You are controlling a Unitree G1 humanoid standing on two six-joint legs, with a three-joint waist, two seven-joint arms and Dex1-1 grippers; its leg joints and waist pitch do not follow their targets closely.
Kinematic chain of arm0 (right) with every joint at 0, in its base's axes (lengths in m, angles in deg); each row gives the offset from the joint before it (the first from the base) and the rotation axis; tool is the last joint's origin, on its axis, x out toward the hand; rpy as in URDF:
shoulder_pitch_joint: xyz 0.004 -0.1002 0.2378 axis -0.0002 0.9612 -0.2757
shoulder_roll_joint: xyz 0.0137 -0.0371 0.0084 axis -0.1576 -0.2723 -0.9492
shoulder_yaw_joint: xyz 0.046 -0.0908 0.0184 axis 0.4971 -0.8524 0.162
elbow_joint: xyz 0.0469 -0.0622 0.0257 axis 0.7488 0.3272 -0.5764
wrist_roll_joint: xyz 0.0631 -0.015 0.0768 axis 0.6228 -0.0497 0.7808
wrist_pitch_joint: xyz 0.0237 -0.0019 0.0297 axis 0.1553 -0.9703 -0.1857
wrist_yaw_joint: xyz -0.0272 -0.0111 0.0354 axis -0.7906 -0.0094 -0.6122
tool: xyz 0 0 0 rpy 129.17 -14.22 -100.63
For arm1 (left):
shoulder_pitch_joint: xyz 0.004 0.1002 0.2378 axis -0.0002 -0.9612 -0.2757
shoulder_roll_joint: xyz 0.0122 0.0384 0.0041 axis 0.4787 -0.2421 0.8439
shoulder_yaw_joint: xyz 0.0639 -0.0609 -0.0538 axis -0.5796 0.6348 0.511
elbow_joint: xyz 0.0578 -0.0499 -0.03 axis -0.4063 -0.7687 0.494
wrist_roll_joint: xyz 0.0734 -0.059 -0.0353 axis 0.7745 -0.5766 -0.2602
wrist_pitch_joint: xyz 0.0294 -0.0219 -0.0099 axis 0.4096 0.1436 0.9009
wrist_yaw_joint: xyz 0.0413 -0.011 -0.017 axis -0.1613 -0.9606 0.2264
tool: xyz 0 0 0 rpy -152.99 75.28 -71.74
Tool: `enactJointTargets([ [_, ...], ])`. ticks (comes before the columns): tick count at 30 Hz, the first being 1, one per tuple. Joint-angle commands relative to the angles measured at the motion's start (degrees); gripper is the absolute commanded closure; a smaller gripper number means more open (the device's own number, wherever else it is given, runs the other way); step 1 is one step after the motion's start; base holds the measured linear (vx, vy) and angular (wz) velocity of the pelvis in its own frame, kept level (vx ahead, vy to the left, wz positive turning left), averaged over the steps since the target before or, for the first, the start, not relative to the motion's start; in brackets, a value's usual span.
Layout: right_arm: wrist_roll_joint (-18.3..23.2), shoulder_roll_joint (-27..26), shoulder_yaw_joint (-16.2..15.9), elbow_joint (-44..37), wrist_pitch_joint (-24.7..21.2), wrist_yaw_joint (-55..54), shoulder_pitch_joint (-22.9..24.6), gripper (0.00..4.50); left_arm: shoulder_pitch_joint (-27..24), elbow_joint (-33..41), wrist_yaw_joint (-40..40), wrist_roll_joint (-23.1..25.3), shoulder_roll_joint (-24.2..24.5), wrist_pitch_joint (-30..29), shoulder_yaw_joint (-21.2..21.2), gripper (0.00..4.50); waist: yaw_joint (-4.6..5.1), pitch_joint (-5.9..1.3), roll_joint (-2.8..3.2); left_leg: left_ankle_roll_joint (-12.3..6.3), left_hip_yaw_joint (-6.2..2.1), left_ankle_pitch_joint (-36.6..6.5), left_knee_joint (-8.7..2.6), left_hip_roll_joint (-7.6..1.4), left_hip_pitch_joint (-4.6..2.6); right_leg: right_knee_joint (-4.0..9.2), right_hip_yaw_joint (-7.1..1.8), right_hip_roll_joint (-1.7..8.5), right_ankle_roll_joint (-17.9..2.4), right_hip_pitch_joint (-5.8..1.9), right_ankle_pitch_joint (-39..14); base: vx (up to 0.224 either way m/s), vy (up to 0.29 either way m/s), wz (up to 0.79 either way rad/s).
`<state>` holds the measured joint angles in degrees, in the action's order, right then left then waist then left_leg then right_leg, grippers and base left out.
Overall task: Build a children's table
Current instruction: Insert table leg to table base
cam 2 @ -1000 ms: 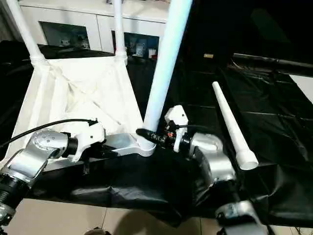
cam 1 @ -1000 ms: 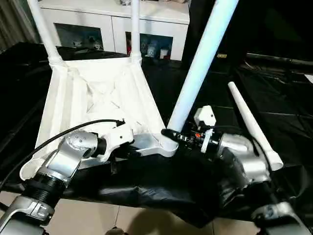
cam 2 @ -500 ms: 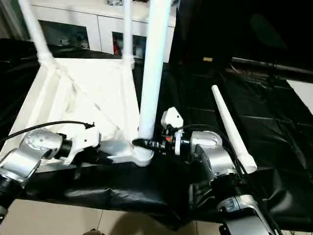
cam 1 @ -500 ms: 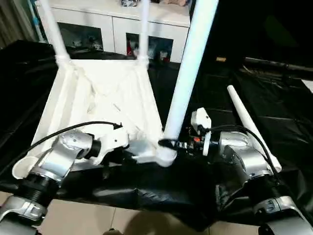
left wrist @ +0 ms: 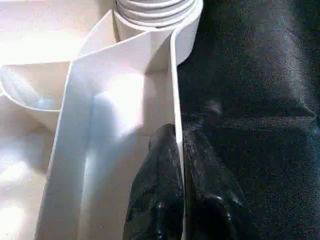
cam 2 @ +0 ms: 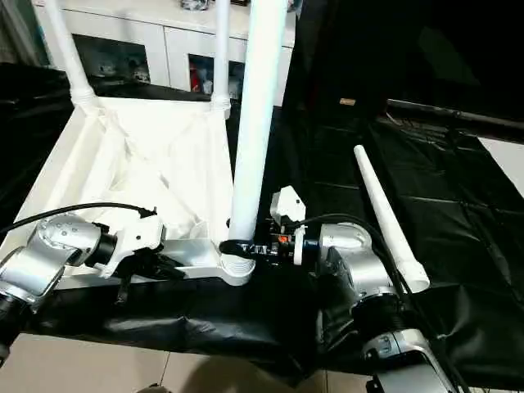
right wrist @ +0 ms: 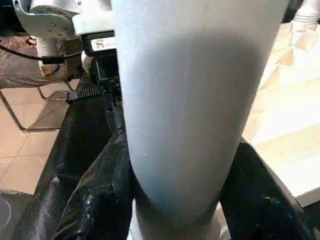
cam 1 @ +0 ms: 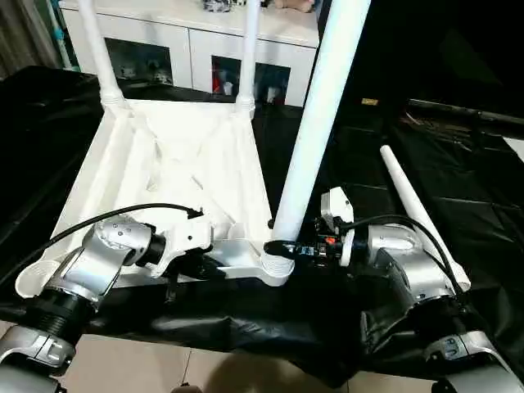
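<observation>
The white tabletop [cam 1: 180, 164] lies underside up on a black sheet. Two legs [cam 1: 97, 49] [cam 1: 250, 49] stand in its far corner sockets. A third leg [cam 1: 315, 123] rises from the near right socket [cam 1: 277, 266], leaning slightly right. My right gripper [cam 1: 282, 246] is shut around this leg just above the socket, and its black fingers [right wrist: 100, 200] wrap both sides of the tube [right wrist: 195, 100]. My left gripper [left wrist: 176, 135] is shut on the tabletop's near rim [left wrist: 172, 75], one finger on each side of the thin wall, a little left of that socket.
A loose white leg [cam 1: 417, 213] lies on the black sheet to the right of my right arm. The near left corner socket [cam 1: 33, 282] holds nothing. A white glass-door cabinet [cam 1: 196, 41] stands behind the tabletop. Tiled floor shows below the near edge.
The third leg has swung from a strong rightward lean to nearly upright in the near right socket, with my right gripper still on it. The camera view has shifted; the left gripper keeps its hold.
</observation>
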<state>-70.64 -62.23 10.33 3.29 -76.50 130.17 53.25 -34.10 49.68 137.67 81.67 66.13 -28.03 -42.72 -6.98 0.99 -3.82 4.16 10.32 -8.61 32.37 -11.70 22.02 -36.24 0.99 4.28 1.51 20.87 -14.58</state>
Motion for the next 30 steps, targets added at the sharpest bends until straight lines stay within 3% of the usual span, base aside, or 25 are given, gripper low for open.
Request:
enactJointTargets([
  [1, -3.86, -0.68, -5.60, 6.12, -2.31, 1.79, 3.91, 2.66, 2.78, 2.31, 3.58, -2.99, -2.01, 3.01, -1.80, 4.50, 0.20, -2.14, 1.49, 1.51, -0.42, -17.06, -4.03, -1.69, -1.99, 4.12, -1.20, 2.82, -12.74, -0.64, 0.84, 0.000, 0.000, 0.00],
  [5, -5.29, -1.89, -3.95, 9.30, -0.74, -4.40, 2.97, 2.66, 2.99, 0.76, 0.48, -1.35, -2.84, 2.04, -1.60, 4.50, 0.38, -1.89, 1.60, 2.13, -0.48, -19.40, -4.29, -1.66, -2.05, 4.46, -1.27, 2.93, -12.71, -0.47, -2.82, 0.000, 0.000, 0.00],
  [7, -6.32, -2.29, -3.40, 11.15, 0.09, -7.76, 2.18, 2.66, 3.19, -0.14, -1.17, -0.78, -3.32, 1.62, -1.25, 4.50, 0.59, -1.26, 1.65, 3.08, -0.60, -24.65, -4.69, -1.69, -2.32, 5.27, -1.44, 3.14, -11.75, 0.03, -11.00, 0.000, 0.000, 0.00],
  [9, -7.77, -3.34, -2.03, 14.98, 0.34, -14.72, 0.40, 2.66, 3.83, -2.42, -5.00, 0.81, -4.24, 0.70, -0.63, 4.50, 1.08, -0.80, 1.56, 4.73, -1.24, -30.75, -5.03, -1.73, -2.72, 6.14, -1.59, 3.65, -9.58, 0.61, -22.81, 0.000, 0.000, 0.00],
  [11, -8.49, -3.85, -1.50, 16.68, 0.47, -18.12, -0.44, 2.66, 4.09, -3.23, -6.39, 1.32, -4.62, -0.19, -0.32, 4.50, 1.33, -0.90, 1.47, 5.56, -1.81, -32.66, -5.19, -1.69, -2.82, 6.64, -1.54, 3.95, -7.89, 0.64, -28.02, -0.060, 0.007, -0.12],
  [13, -8.94, -4.75, -0.76, 18.61, -0.03, -22.29, -1.54, 2.66, 4.42, -3.80, -8.21, 1.54, -5.31, -2.50, 0.28, 4.50, 1.82, -0.92, 1.26, 5.88, -2.13, -33.13, -5.45, -1.61, -2.40, 6.72, -1.30, 3.85, -7.13, 0.56, -28.75, -0.067, 0.014, -0.17],
  [14, -9.43, -6.48, 0.25, 21.21, -0.87, -29.00, -3.26, 2.66, 5.18, -4.02, -11.48, 1.88, -6.72, -7.35, 1.19, 4.50, 2.15, -0.90, 1.42, 6.17, -2.28, -33.74, -5.57, -1.53, -2.32, 6.70, -1.19, 3.77, -7.00, 0.69, -28.87, -0.066, 0.017, -0.18],
  [16, -9.62, -7.50, 0.78, 22.46, -1.35, -32.71, -4.21, 2.66, 5.74, -4.04, -13.66, 2.18, -7.66, -10.23, 1.66, 4.50, 2.90, -0.63, 1.48, 6.50, -2.60, -37.09, -5.52, -1.30, -2.71, 7.22, -0.73, 3.72, -6.68, 1.18, -31.94, -0.067, 0.018, -0.18],
  [19, -9.50, -9.11, 1.93, 24.63, -1.92, -38.63, -5.78, 2.66, 6.87, -4.37, -18.18, 2.49, -9.86, -15.35, 2.93, 4.50, 3.76, -0.75, 2.02, 6.51, -3.20, -40.77, -5.95, -1.23, -2.94, 7.75, 0.55, 3.54, -6.58, 0.64, -30.49, -0.061, 0.030, -0.21],
  [20, -8.82, -10.21, 3.19, 26.31, -2.39, -43.01, -7.04, 2.66, 7.75, -4.76, -21.65, 2.76, -11.56, -18.68, 3.94, 4.50, 3.90, -0.84, 1.89, 6.42, -3.27, -40.90, -6.02, -1.21, -2.76, 7.76, 0.69, 3.54, -6.57, 0.41, -29.76, -0.049, 0.036, -0.18],
  [24, -5.49, -14.28, 8.01, 33.59, -2.78, -58.71, -12.64, 2.66, 9.76, -4.05, -31.63, 4.31, -17.35, -27.15, 6.12, 4.50, 4.12, -0.48, 2.54, 6.09, -3.31, -43.53, -5.91, -1.05, -3.77, 8.44, 1.27, 3.42, -6.97, 1.21, -28.42, -0.012, 0.009, -0.05],
  [28, -4.97, -15.37, 9.97, 36.05, -2.30, -63.41, -14.37, 2.66, 9.66, -2.17, -33.34, 5.01, -18.57, -29.31, 5.95, 4.50, 4.53, -0.36, 2.92, 5.58, -3.38, -46.68, -6.73, -1.16, -3.34, 8.40, 2.37, 3.08, -6.17, 0.40, -25.10, 0.000, 0.000, 0.00],
  [30, -4.66, -15.78, 10.96, 36.95, -2.14, -65.47, -15.01, 2.66, 9.57, -1.11, -33.97, 5.19, -18.92, -30.42, 5.73, 4.50, 4.51, -0.15, 2.83, 5.42, -3.23, -47.80, -6.55, -1.11, -3.90, 8.84, 2.65, 3.46, -5.74, 0.99, -27.52, 0.000, 0.000, 0.00],
])
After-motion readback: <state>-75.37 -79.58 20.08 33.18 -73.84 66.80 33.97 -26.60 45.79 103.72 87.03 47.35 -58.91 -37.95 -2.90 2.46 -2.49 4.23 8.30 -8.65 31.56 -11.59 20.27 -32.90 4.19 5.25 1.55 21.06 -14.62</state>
